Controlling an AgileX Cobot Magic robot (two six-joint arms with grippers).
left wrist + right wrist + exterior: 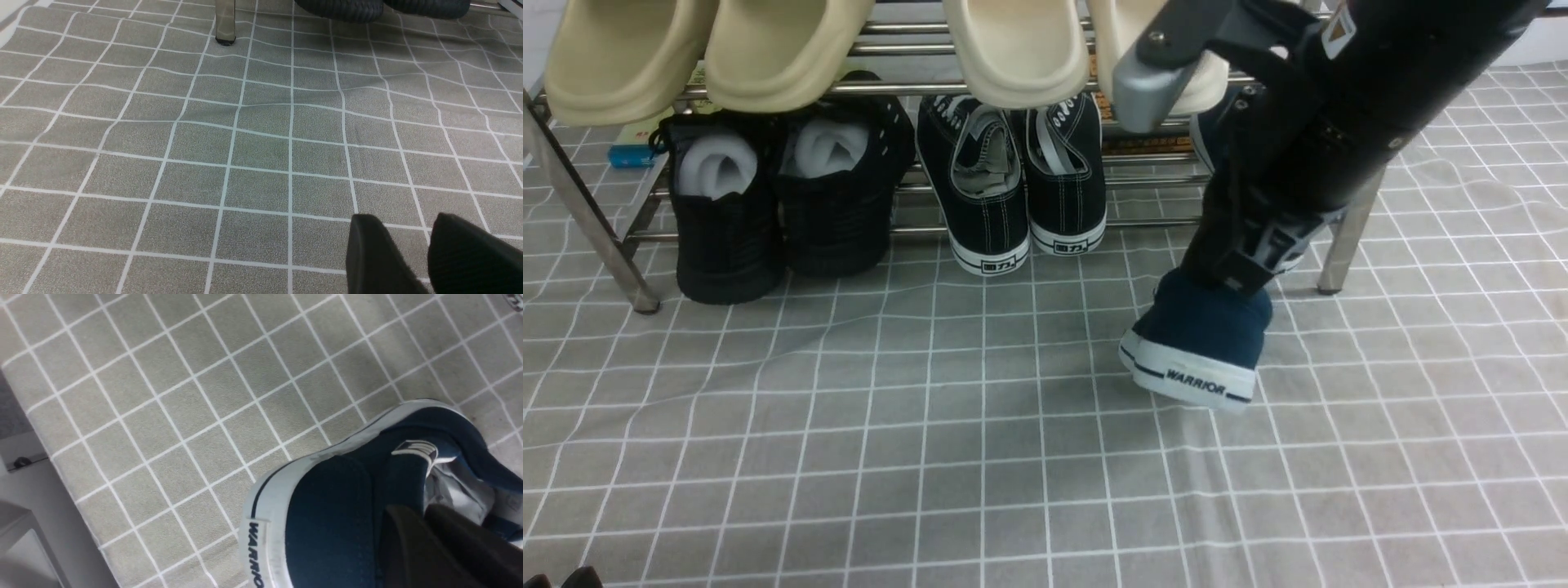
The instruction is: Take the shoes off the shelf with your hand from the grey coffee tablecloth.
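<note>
One navy blue shoe (1201,339) with a white sole and "WARRIOR" on the heel is in front of the shelf (584,208), heel toward me, low over the grey coffee tablecloth (931,449). I cannot tell if it touches the cloth. My right gripper (1229,273) is shut on its heel collar. The right wrist view shows the gripper (412,508) pinching the shoe (331,506). The second navy shoe (1213,135) stays on the lower tier, mostly hidden behind my right arm. My left gripper (404,216) hovers over bare cloth, slightly open and empty.
Beige foam slippers (784,49) line the upper tier. Black sneakers (727,229) and black canvas lace-ups (1013,180) fill the lower tier's left and middle. A shelf leg (225,24) stands ahead of my left gripper. The cloth's edge (61,477) shows in the right wrist view.
</note>
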